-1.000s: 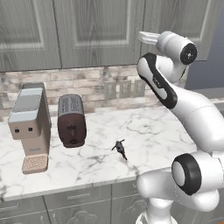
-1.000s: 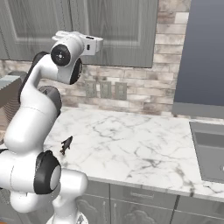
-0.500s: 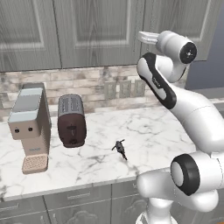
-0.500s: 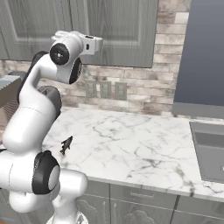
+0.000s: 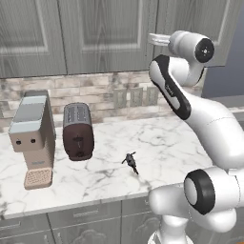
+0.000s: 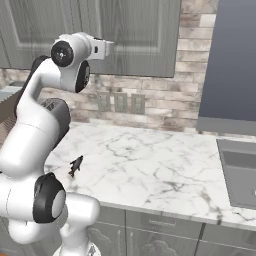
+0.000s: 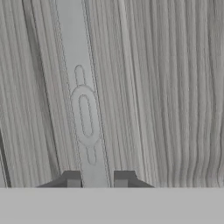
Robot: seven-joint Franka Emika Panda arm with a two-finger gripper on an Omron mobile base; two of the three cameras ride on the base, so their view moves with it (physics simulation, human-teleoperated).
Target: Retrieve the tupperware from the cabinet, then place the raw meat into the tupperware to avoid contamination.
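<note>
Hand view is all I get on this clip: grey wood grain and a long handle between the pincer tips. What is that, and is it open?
Observer: The left base view shows the arm reaching up to the wall cabinet above the counter; its doors look shut.
Operator: What stands on the counter below?
Observer: A toaster beside a coffee machine, toward the left.
Operator: Anything else there?
Observer: A small dark object lies alone mid-counter, too small to identify.
</note>
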